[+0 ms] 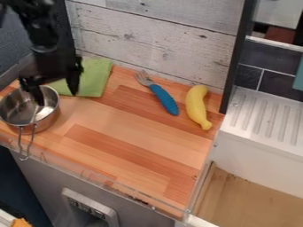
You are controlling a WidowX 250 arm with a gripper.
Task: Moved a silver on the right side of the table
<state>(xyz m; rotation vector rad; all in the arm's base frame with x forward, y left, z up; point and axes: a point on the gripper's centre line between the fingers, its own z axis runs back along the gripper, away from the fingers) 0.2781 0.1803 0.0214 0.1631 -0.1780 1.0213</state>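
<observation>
I had gripper (56, 98) open, fingers spread, at far-right rim of silver pot (49, 119), left end of worktop (133, 137). Pot's bowl lay mostly left of gripper; handle (20, 139) pointed to front edge. Judged rim graspable between fingers.

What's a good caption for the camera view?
Gripper at a silver pot, with green cloth, blue-handled fork and banana on a wooden counter.

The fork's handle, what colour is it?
The handle is blue, seen best in the camera view.
</observation>
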